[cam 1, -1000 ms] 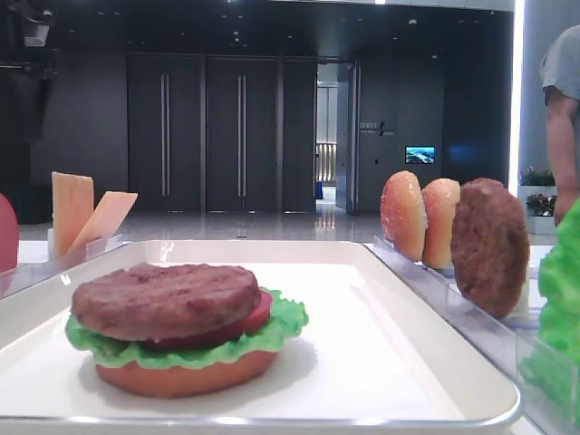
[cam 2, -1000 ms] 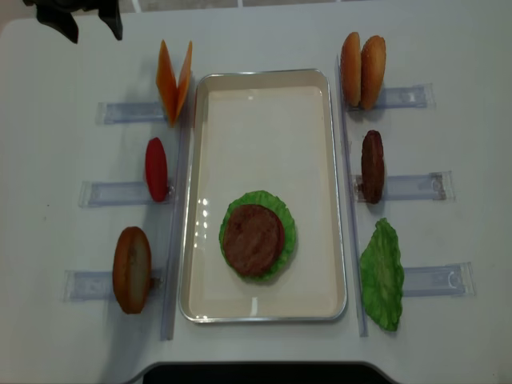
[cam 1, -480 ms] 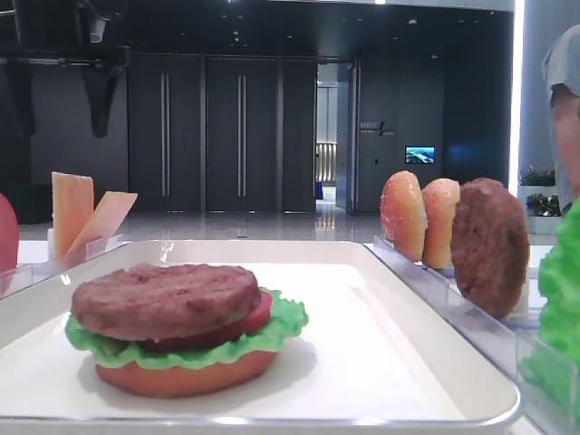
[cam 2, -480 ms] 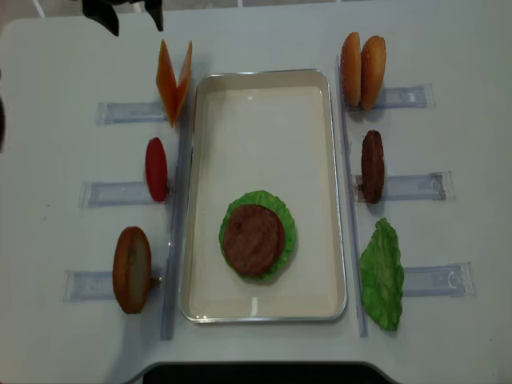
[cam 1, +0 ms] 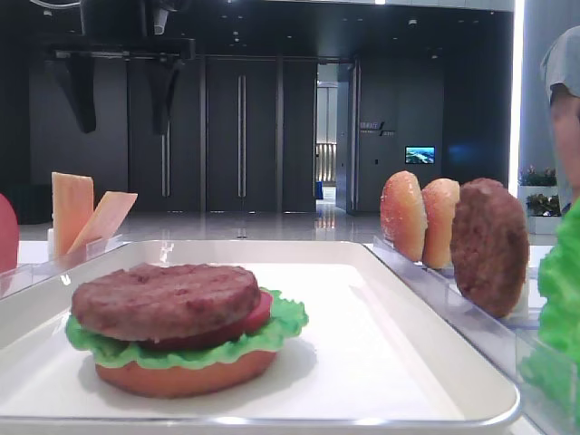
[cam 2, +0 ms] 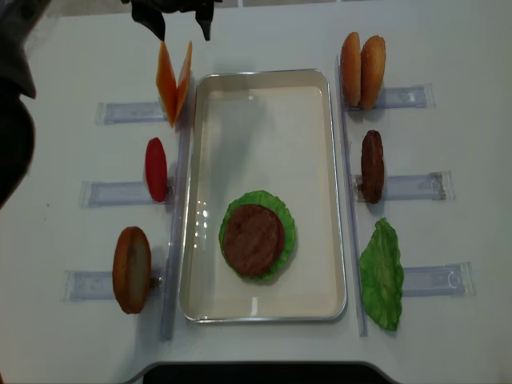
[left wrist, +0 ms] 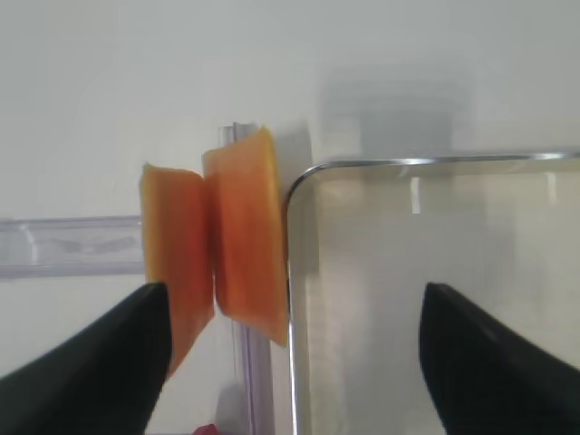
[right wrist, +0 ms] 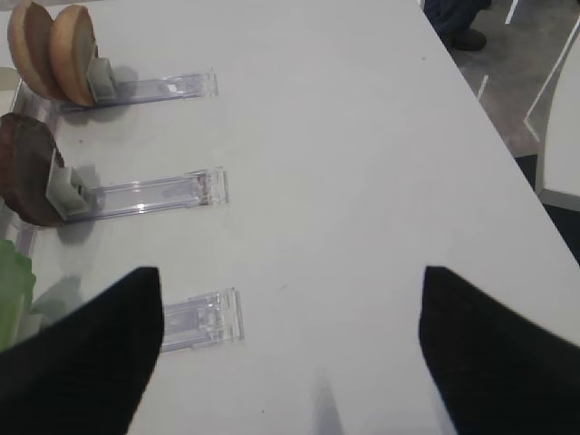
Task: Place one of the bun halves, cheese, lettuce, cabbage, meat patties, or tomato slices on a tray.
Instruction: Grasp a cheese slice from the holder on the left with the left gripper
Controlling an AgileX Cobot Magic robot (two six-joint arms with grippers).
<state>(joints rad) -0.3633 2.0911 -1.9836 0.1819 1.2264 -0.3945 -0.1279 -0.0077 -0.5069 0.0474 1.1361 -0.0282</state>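
Flanking tray (cam 2: 264, 88): cheese (cam 2: 174, 76), bun halves (cam 2: 362, 59)

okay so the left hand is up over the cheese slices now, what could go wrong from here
1. The two cheese slices lean apart in a V; the open left hand could pinch both or knock one off its clear rack.
2. The slices stand right beside the tray corner, so a finger might catch the rim.
3. The cheese looks stiff and may land off-centre on the patty.
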